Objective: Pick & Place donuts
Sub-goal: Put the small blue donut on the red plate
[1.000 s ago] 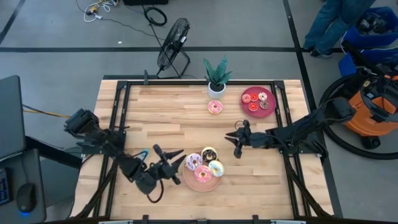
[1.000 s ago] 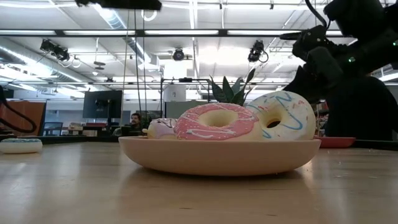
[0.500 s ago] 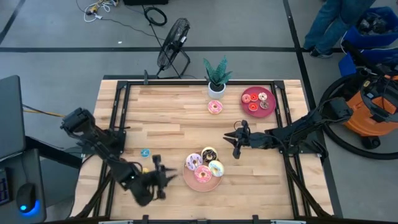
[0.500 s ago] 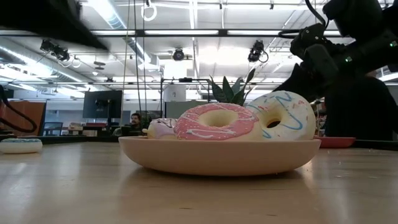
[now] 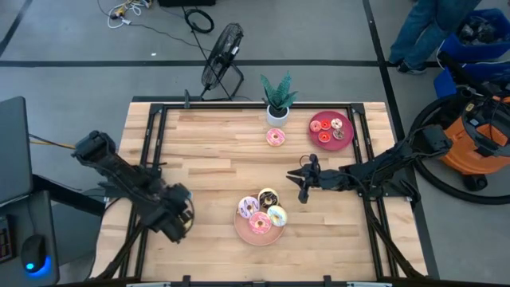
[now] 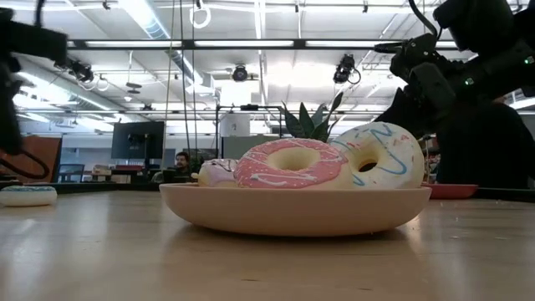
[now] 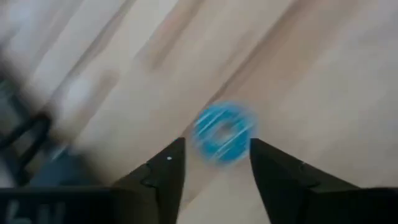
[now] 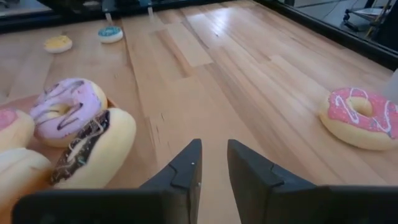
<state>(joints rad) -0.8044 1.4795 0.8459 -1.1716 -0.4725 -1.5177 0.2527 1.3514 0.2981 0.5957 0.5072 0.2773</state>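
A small blue donut (image 7: pixel 222 132) lies flat on the wood, just beyond my left gripper (image 7: pixel 214 149). That gripper is open, points down and hangs over the donut at the table's near left (image 5: pixel 182 206), hiding it in the high view. The wrist picture is blurred. A small yellow donut (image 8: pixel 58 43) lies beside the blue donut (image 8: pixel 110 33). The pink plate (image 5: pixel 256 237) bears several big donuts. A pink donut (image 5: pixel 276 137) lies alone farther back. My right gripper (image 5: pixel 302 183) waits right of the pink plate, narrowly open with nothing between its fingers (image 8: pixel 214 163).
A dark red plate (image 5: pixel 320 121) with small donuts sits at the far right, a potted plant (image 5: pixel 277 100) at the far edge's middle. A fan (image 5: pixel 221 56) stands on the floor behind the table. Bare wood lies between the two plates and along the near edge.
My left gripper has swung away from the pink plate toward the table's left edge, tipped from nearly level to pointing down, and sunk a good way over the blue donut. The donuts and my right arm have stayed put.
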